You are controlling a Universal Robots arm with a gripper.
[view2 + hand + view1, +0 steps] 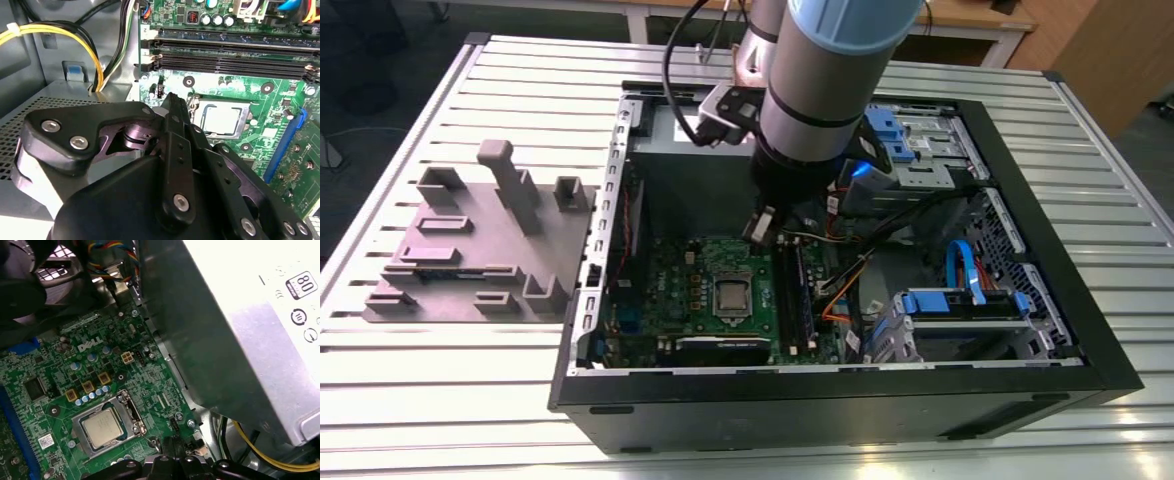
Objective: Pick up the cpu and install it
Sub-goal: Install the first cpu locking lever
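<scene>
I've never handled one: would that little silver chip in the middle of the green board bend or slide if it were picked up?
The cpu looks like a flat metal-topped square, so probably stiff. Its smooth top may be slippery. It lies in the socket frame, so likely awkward to grip.

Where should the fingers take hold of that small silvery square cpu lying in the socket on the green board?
Probably by two opposite edges, coming straight down from above: the small silvery square cpu lies flat and face-up inside the silvery socket frame, so only its thin rim seems grippable.
</scene>
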